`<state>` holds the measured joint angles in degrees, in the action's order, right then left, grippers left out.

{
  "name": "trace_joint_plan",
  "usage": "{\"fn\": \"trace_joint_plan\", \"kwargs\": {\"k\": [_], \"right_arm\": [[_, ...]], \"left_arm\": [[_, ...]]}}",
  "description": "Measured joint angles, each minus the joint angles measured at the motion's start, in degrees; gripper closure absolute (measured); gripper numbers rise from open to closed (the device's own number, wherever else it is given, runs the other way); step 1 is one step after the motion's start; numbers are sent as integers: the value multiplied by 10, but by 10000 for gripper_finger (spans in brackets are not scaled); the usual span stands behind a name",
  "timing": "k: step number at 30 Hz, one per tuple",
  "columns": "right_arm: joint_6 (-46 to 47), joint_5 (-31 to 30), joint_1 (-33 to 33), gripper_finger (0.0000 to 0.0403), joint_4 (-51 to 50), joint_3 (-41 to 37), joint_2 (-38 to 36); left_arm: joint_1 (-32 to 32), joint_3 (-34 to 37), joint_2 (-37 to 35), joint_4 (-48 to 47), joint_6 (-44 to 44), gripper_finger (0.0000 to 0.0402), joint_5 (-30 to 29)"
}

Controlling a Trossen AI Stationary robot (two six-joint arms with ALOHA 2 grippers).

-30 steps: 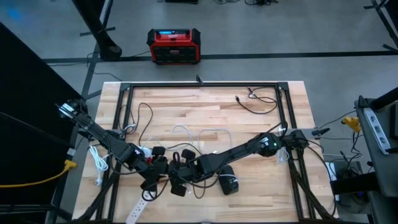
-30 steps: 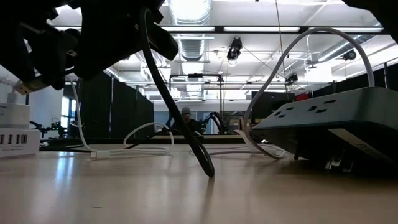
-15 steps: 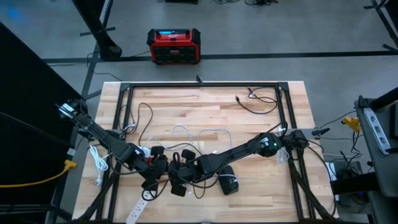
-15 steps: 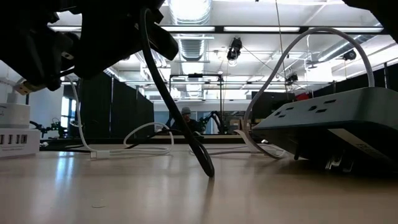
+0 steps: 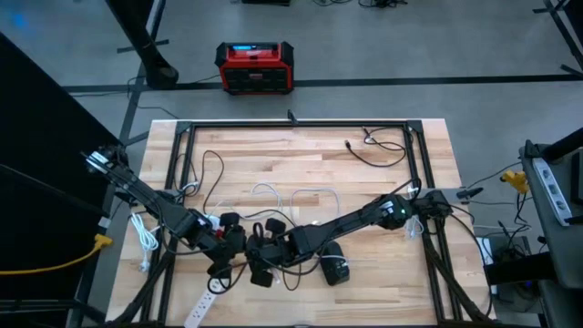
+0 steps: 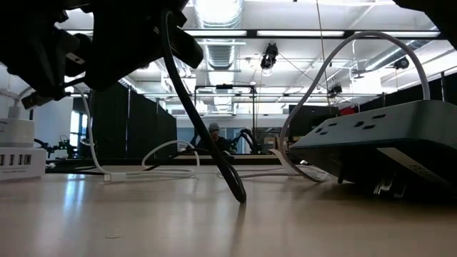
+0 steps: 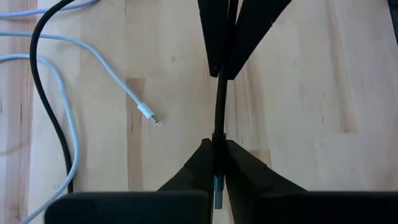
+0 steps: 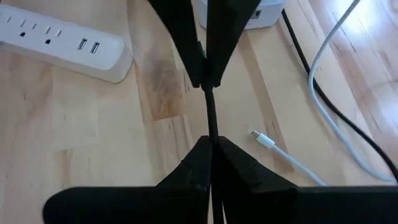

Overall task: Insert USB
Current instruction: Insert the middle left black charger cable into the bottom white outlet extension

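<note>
Operator, your left gripper [image 7: 216, 163] was clenched on the black USB cable [image 7: 219, 118], and your right gripper [image 8: 210, 152] was clamped on the same cable; it ran straight between them, taut, above the table [image 5: 383, 182]. The right wrist view showed the white power strip [image 8: 62, 38] just beyond the cable. Both wrist views showed a loose white connector [image 7: 148, 114] beside it.

Light striped wood table [image 5: 383, 182], black cable [image 7: 219, 118], white cable [image 7: 93, 62], white power strip [image 8: 62, 40], red-and-black box [image 5: 255, 67].
</note>
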<state>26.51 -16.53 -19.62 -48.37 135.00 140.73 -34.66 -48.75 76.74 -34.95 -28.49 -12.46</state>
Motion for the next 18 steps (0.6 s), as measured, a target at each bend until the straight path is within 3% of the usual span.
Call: {"fn": "trace_joint_plan", "kwargs": {"k": [3, 9, 13, 18], "right_arm": [[-22, 0, -3, 386, 7, 0, 0], [-47, 1, -13, 289, 11, 0, 0], [-35, 0, -12, 230, 11, 0, 0], [-15, 0, -12, 198, 11, 0, -1]], "left_arm": [[-4, 0, -4, -3, 4, 392, 5], [-40, 1, -33, -15, 1, 392, -8], [-92, 6, -62, -12, -6, 392, -53], [-184, 45, -100, 58, -41, 392, -140]]}}
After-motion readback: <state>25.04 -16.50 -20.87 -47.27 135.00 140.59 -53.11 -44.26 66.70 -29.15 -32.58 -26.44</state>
